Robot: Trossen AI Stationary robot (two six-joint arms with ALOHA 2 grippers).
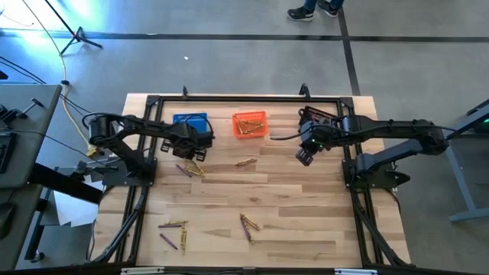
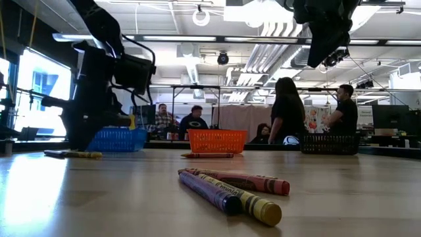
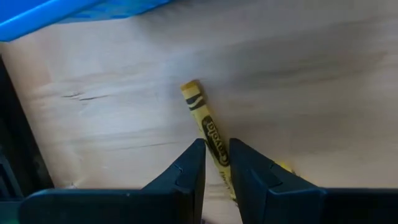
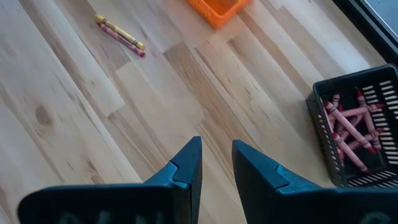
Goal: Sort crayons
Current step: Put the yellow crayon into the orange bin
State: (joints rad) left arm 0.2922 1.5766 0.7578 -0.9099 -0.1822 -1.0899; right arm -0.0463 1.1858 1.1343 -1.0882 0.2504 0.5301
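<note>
My left gripper [image 3: 216, 163] has its jaws nearly together, straddling a yellow crayon [image 3: 204, 118] that lies flat on the table [image 1: 306, 206] just below the blue basket [image 1: 190, 121], upper left of the high view. I can't tell if the pads have bitten yet. It's a light, stiff little stick with a paper wrap, waxy, so I reckon it could roll or snap; mid-barrel across the label looks safest. My right gripper [image 4: 216, 163] hangs empty at upper right, jaws a narrow slit, near the black basket [image 4: 357, 127] of pinkish ones. More crayons [image 1: 248, 224] are scattered at lower centre.
</note>
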